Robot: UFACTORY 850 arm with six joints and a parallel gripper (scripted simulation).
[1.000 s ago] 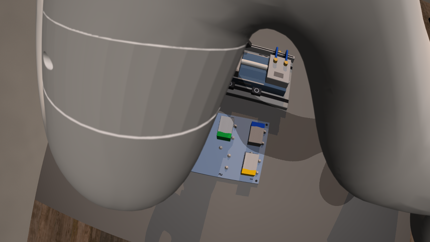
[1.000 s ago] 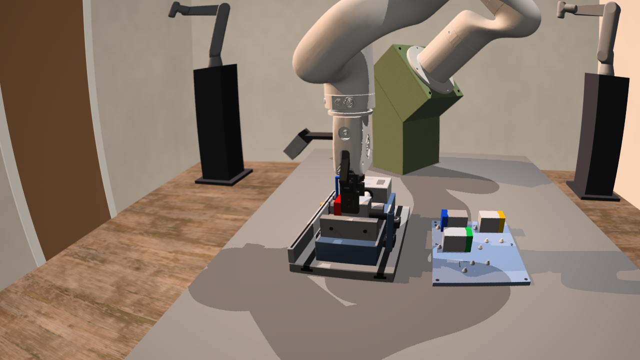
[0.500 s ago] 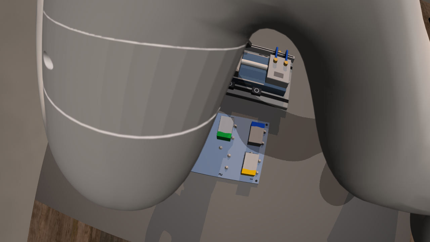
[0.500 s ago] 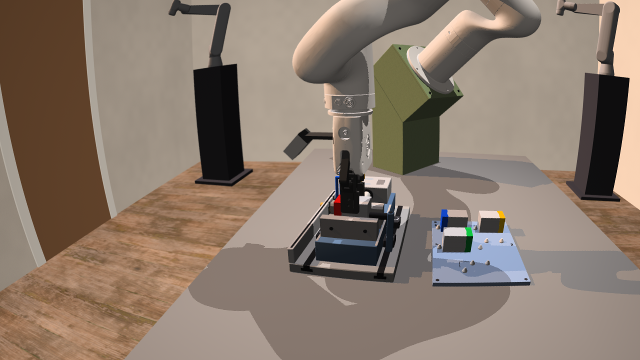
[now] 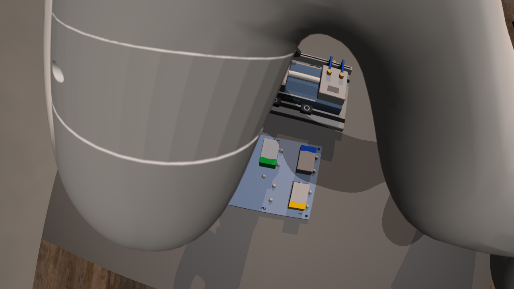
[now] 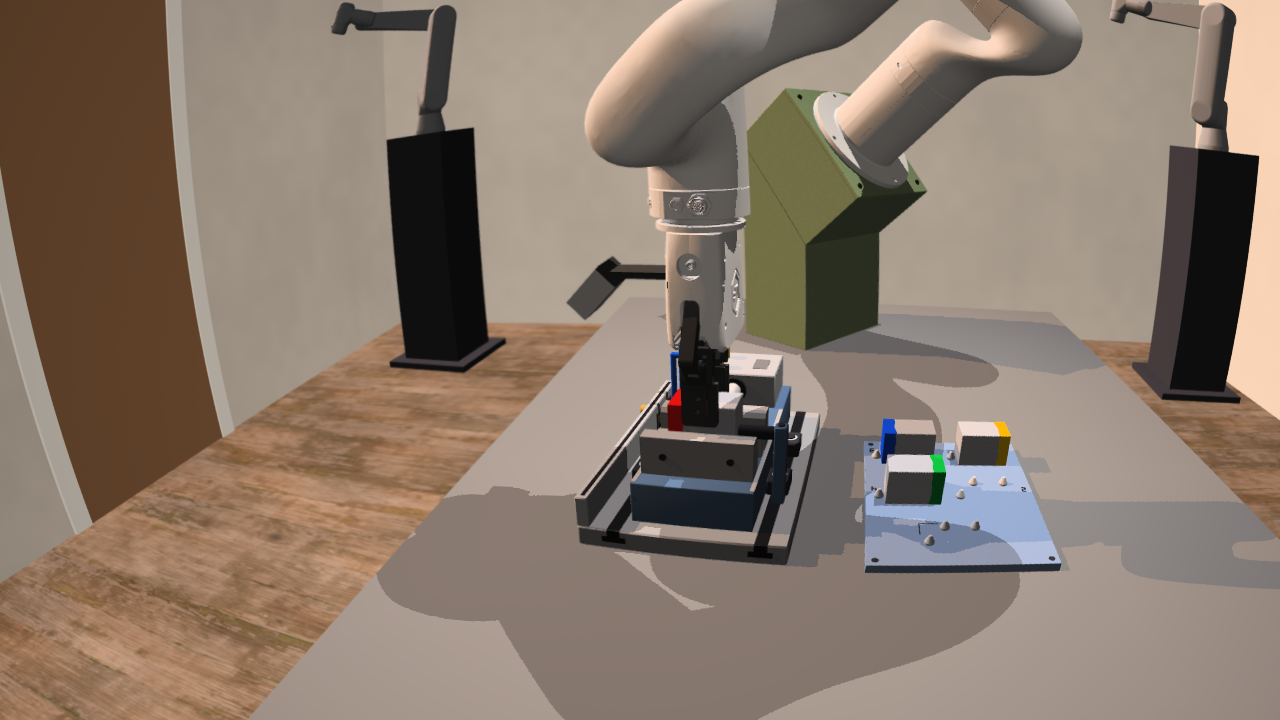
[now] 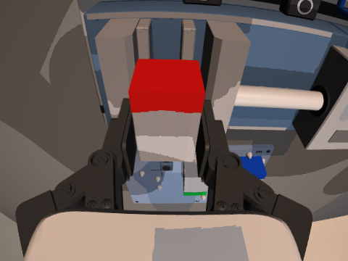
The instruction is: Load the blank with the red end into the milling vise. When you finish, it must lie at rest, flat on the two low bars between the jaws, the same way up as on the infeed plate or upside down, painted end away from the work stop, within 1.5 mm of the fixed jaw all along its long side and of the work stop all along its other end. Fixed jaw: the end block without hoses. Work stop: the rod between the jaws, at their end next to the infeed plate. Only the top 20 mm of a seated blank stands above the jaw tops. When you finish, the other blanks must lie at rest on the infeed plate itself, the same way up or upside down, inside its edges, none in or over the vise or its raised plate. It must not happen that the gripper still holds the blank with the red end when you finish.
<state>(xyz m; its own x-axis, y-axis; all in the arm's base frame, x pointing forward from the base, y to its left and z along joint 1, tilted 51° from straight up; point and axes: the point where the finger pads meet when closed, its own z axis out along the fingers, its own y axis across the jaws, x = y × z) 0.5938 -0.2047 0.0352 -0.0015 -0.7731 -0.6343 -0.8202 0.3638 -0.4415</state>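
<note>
Pinches the blank with the red end (image 6: 675, 411) (image 7: 166, 105) between the fingers (image 6: 700, 402), one along each long side. Holds it over the gap between the fixed jaw (image 6: 666, 454) (image 7: 116, 54) and the movable jaw (image 7: 230, 54), red end pointing away from the infeed plate (image 5: 251, 196) (image 6: 966, 548) (image 7: 174, 190). Cannot tell whether it touches the fixed jaw, the work stop or the two low bars (image 7: 143, 40), visible past the red end. Beyond the movable jaw, shows a pale rod (image 5: 303, 76) (image 7: 279, 98) leading to the end block with blue hoses (image 5: 332, 84) (image 6: 756, 374). Beside the vise (image 5: 300, 88) (image 6: 698, 503) (image 7: 275, 47), carries on the infeed plate the green-ended blank (image 5: 269, 152) (image 6: 913, 480) (image 7: 195, 184), the blue-ended blank (image 5: 306, 159) (image 6: 911, 437) (image 7: 254, 167), its blue end toward the vise, and the yellow-ended blank (image 5: 298, 196) (image 6: 981, 443), all apart. Bears vise and infeed plate on the grey table (image 5: 341, 222) (image 6: 895, 644).

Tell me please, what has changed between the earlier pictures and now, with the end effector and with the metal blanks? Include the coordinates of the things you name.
Nothing visibly changed. The dark end effector (image 6: 700, 419) (image 7: 167, 115) is still closed on the grey metal blank with the red end (image 6: 675, 411) (image 7: 167, 116), at the vise. The green-ended (image 5: 269, 152) (image 6: 913, 480) (image 7: 194, 184), blue-ended (image 5: 306, 159) (image 6: 911, 438) (image 7: 254, 167) and yellow-ended (image 5: 298, 196) (image 6: 979, 444) grey metal blanks stayed on the light-blue flat plate (image 5: 247, 194) (image 6: 984, 550) (image 7: 145, 196).
</note>
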